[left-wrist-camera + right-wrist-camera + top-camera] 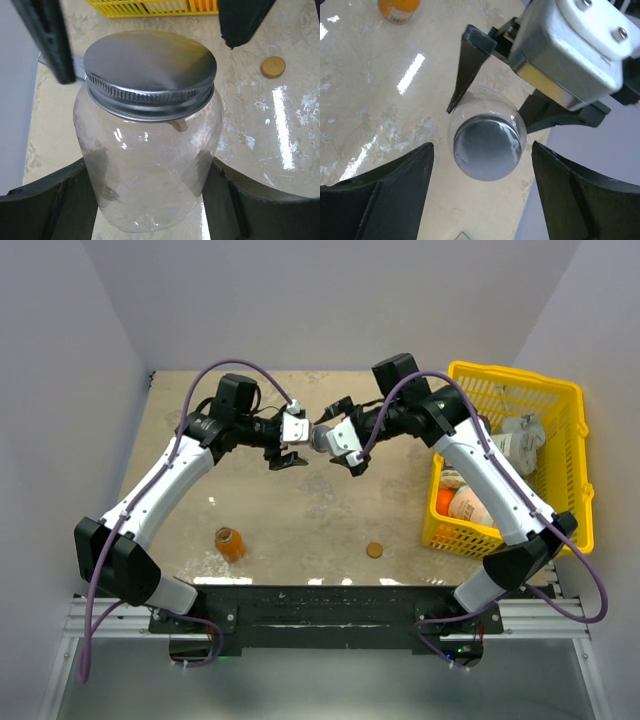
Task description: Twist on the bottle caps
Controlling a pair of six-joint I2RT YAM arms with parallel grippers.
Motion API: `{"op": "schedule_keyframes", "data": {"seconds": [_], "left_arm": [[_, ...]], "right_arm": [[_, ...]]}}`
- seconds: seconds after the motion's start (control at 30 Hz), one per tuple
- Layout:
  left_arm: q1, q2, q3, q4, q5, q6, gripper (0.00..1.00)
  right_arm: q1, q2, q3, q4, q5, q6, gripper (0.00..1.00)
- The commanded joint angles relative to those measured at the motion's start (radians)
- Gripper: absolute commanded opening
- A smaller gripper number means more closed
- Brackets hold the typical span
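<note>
The clear bottle (150, 175) is tilted, cap end up, above the table, gripped at its body by my left gripper (149, 167), whose two fingers press its sides. The silver-grey cap (150, 67) sits on its neck and faces my right gripper (482, 146), which is open with its fingers on either side of the cap (487, 147), not touching it. In the top view both grippers meet at the table's far middle, the left gripper (303, 442) and the right gripper (337, 438). The orange bottle (230, 543) stands uncapped at near left. The brownish-orange cap (374, 551) lies flat at near centre-right.
A yellow basket (520, 375) stands at the right edge, holding white containers and an orange item. White walls enclose the table on the left, back and right. The basket's rim (150, 7) also shows behind the bottle in the left wrist view.
</note>
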Motion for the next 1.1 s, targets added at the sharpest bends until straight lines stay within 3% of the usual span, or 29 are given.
{"op": "schedule_keyframes", "data": {"seconds": [0.0, 0.23, 0.57, 0.67, 0.7, 0.8, 0.83, 0.97, 1.07], "left_arm": [[-0.009, -0.019, 0.030, 0.019, 0.006, 0.020, 0.00], [-0.011, -0.030, 0.018, 0.030, -0.002, 0.023, 0.00], [-0.014, -0.034, 0.012, 0.024, -0.016, 0.062, 0.00], [-0.017, -0.036, 0.013, 0.027, -0.019, 0.064, 0.00], [-0.017, -0.039, 0.010, 0.031, -0.022, 0.058, 0.00], [-0.019, -0.063, -0.031, 0.138, -0.089, -0.044, 0.00], [-0.019, -0.074, -0.051, 0.186, -0.118, -0.080, 0.00], [-0.025, -0.148, -0.168, 0.480, -0.314, -0.203, 0.00], [-0.031, -0.183, -0.223, 0.592, -0.411, -0.240, 0.00]], "right_arm": [[0.027, 0.000, 0.043, -0.070, 0.021, -0.078, 0.78], [0.037, 0.041, 0.081, -0.106, 0.031, -0.084, 0.66], [0.037, 0.029, 0.032, -0.044, 0.076, -0.121, 0.64], [0.036, 0.038, 0.038, -0.051, 0.085, -0.116, 0.53], [0.036, 0.047, 0.041, -0.049, 0.085, -0.109, 0.46], [0.039, 0.060, 0.046, 0.038, 0.094, 0.044, 0.23], [0.039, 0.064, 0.038, 0.079, 0.103, 0.184, 0.12], [0.037, 0.084, 0.009, 0.296, 0.160, 0.533, 0.04], [0.036, 0.122, 0.053, 0.333, 0.177, 0.762, 0.00]]}}
